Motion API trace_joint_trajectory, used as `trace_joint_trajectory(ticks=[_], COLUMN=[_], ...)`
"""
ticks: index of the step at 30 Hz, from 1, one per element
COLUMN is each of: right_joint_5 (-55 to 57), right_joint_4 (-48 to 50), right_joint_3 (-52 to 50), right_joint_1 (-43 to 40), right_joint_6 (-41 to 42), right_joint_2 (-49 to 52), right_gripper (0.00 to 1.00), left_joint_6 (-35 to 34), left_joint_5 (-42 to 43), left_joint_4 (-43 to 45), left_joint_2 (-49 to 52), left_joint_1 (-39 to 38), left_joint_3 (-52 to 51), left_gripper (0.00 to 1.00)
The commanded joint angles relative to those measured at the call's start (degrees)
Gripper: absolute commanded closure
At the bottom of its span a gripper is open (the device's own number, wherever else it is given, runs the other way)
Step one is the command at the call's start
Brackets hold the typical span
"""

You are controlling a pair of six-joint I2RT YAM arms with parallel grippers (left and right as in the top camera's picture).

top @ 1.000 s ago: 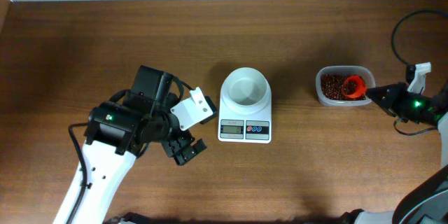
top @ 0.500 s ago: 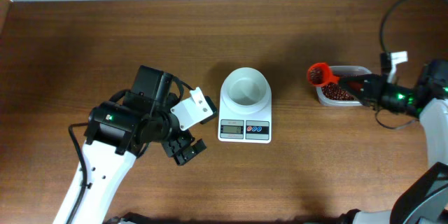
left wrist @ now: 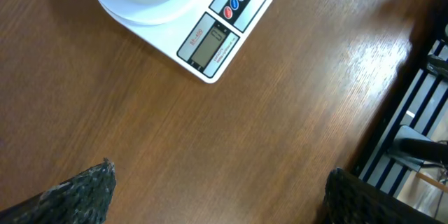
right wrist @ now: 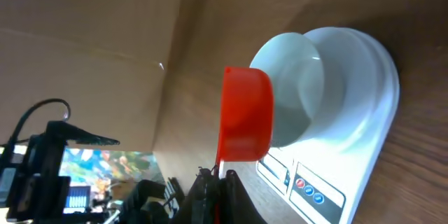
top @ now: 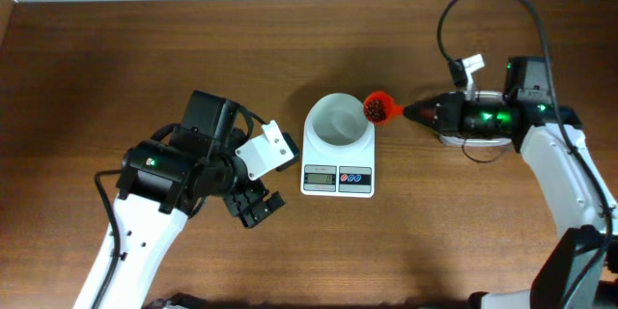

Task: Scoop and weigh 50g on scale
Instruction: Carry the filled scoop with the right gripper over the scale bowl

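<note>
The white scale point(top: 338, 180) stands mid-table, its round white bowl point(top: 337, 122) looking empty. A red scoop point(top: 377, 108) loaded with red beans hovers at the bowl's right rim. My right gripper point(top: 413, 113) is shut on the scoop's handle. From the right wrist, the scoop point(right wrist: 245, 122) hangs level beside the bowl point(right wrist: 301, 84), with the scale point(right wrist: 336, 182) below and my right gripper point(right wrist: 219, 182) clamped on the handle. My left gripper point(top: 253, 203) rests open left of the scale. From the left wrist, the scale point(left wrist: 210, 38) lies beyond my left gripper point(left wrist: 220, 196), which has nothing between its fingers.
The clear tub of beans is mostly hidden under my right arm point(top: 492, 116) at the right. A black cable point(top: 483, 0) loops above that arm. The left arm point(top: 164, 179) occupies the lower left. The table's edge point(left wrist: 392, 105) shows in the left wrist view.
My right gripper has lifted the loaded scoop out of the tub and carried it left to the bowl's right rim. The left arm has not moved.
</note>
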Motion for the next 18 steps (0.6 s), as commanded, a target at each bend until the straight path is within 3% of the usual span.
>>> trace_joint_trajectory(ticks=[1,11,18], right_joint_5=[5.9,23.3,22.2], right_joint_4=[2.1,9.6,9.6], right_joint_3=[0.7,0.7,0.7], right_joint_1=[3.7,13.2,14.7], right_joint_6=[2.1,-0.1,-9.7], right_joint_2=[0.7,0.8,0.8], right_gripper=[0.96,0.96,0.96], left_joint_6=[0.9,0.9,0.9], left_joint_5=[0.0,0.0,0.0], left_joint_4=[0.0,0.0,0.0], left_joint_2=[0.1,0.1,0.1], left_joint_1=[0.3,0.3,0.3], left_joint_3=[-0.4,-0.4,-0.4], left_gripper=[0.01,0.01,0.01])
